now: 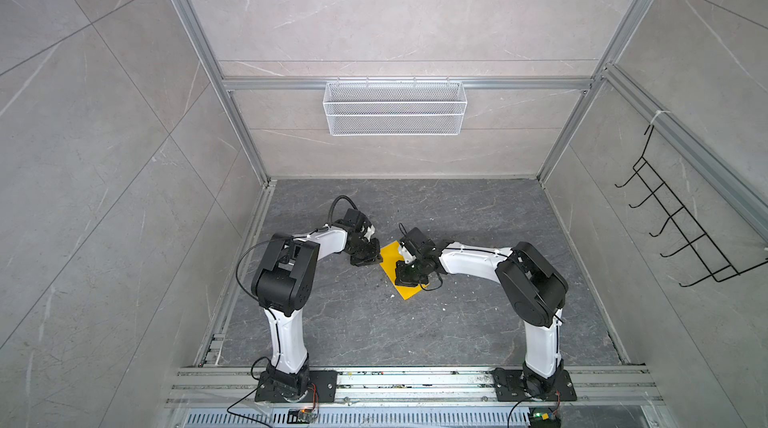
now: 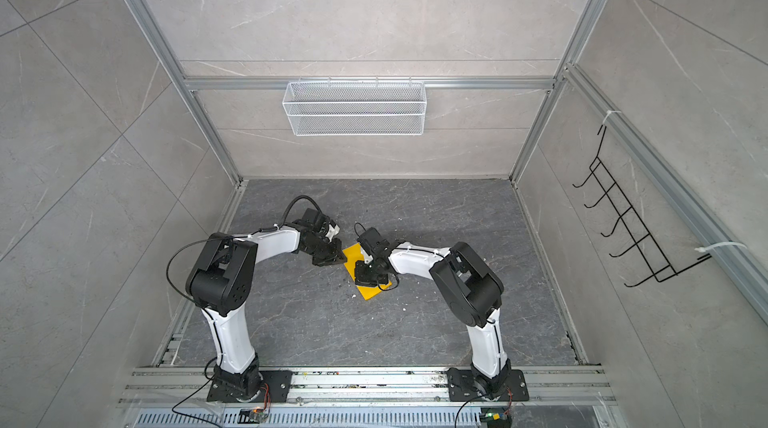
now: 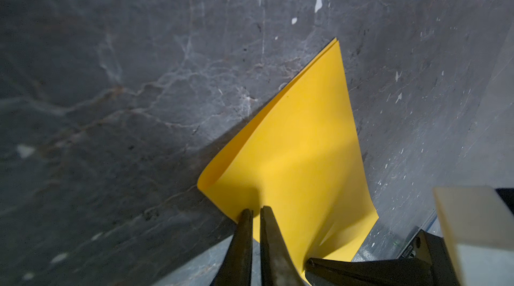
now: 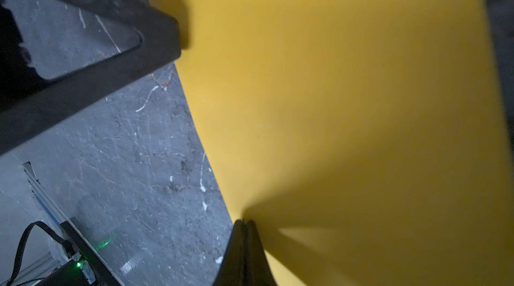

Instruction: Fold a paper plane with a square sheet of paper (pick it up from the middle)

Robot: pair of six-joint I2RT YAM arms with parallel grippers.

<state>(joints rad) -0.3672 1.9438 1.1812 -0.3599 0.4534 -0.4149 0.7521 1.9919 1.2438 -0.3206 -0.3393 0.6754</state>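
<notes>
Left wrist view: square sheet of paper (image 3: 300,145), folded, runs lengthwise away from left claw (image 3: 256,211) (near-closed, grip indeterminate); right claw (image 4: 244,222), pressed together, pinches its near edge.

The yellow sheet of paper (image 3: 300,142), folded double, lies on the marble table (image 3: 111,76). At the frame's bottom the left gripper (image 3: 256,211) has its jaws nearly together at the sheet's edge.

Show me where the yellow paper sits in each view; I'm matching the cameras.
Top view: yellow paper, table centre, between the arms.
Top view: same spot.
Left wrist: mid-frame.
Right wrist: fills most of the frame.
Shared landmark: right pincer at the paper's edge.
</notes>
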